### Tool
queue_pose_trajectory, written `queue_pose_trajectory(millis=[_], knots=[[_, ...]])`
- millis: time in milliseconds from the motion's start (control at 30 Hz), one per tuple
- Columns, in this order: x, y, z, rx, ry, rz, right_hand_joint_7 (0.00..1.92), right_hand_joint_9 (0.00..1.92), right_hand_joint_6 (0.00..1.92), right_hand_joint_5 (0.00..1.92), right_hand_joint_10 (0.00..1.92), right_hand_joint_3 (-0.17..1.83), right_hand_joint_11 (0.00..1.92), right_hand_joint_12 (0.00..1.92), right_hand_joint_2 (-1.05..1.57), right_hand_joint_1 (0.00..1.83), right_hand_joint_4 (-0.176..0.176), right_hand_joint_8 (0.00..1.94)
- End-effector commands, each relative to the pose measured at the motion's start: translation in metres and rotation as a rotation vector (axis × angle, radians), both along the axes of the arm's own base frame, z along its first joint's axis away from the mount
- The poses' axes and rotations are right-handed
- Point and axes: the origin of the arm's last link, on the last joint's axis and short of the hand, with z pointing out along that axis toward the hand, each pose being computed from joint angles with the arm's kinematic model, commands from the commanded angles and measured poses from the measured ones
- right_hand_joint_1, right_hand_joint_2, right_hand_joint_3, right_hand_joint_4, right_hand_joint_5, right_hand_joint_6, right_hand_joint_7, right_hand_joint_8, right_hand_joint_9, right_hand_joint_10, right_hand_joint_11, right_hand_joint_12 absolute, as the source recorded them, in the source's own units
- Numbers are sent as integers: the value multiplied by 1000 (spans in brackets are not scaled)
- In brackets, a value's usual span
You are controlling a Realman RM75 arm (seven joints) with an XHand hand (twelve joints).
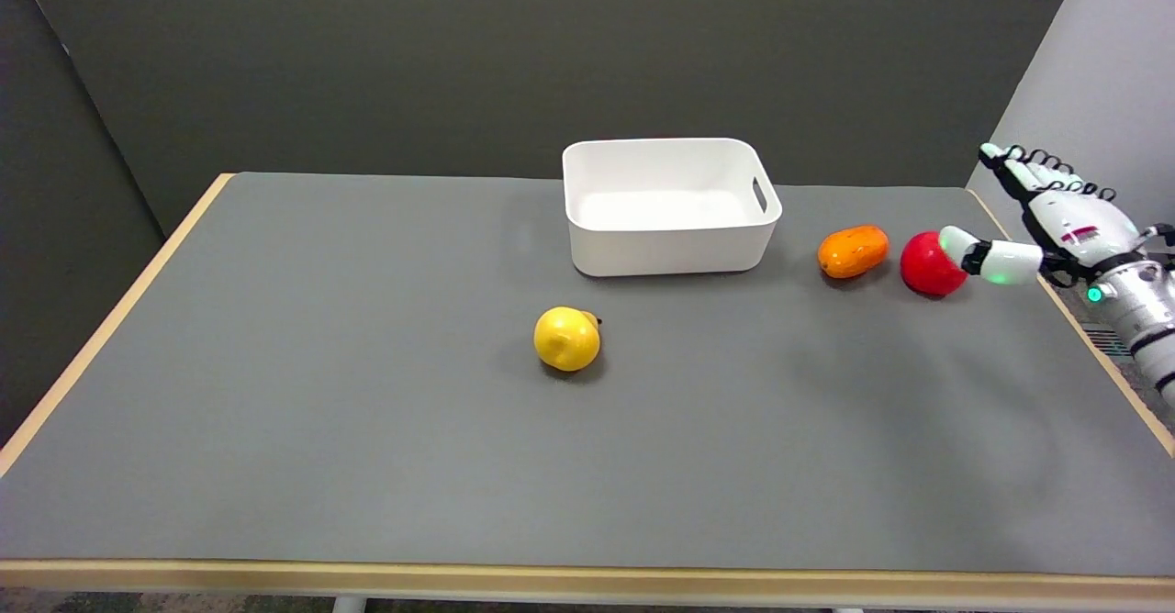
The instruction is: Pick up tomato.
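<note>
Nearest the camera runs the pale wooden front edge of the grey-topped surface [367, 466], whose matte sheet stretches back toward a dark wall. A little beyond the middle of the surface sits a round yellow fruit with a small dark stem [567, 339], alone and well apart from everything else. Farther back and toward the right edge lies the round, glossy red tomato [929, 266], resting on the surface. Just beside it on the left, close but apparently not touching, lies an oval orange fruit with a slightly speckled skin [853, 250]. The white and black right robot hand [1046, 218] reaches in from the right edge at the tomato's level; it is released, its fingers extended upward and away from the palm, holding nothing. Its thumb [982, 255] points left and overlaps the tomato's right side in the picture, though whether it actually touches cannot be told. Farthest back, left of the orange fruit and near the rear edge, stands a white rectangular plastic bin with rounded corners and a handle slot [670, 246].
</note>
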Motion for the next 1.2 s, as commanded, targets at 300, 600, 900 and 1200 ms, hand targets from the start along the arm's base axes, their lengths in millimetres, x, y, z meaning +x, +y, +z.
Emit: queue_pose_trajectory(millis=[300,600,900,1200], knots=[[-20,-67,5,-32,-83,-245,28,21,176,4,419,984,18,897,487,169,72,186],[-48,-77,-8,-20,-88,-303,67,52,152,32,490,978,36,933,477,163,73,216],[-56,-77,7,-76,-76,-347,89,74,136,49,519,976,53,960,472,165,72,245],[-52,-84,21,-127,-51,-342,92,80,123,69,522,986,58,959,484,167,78,240]])
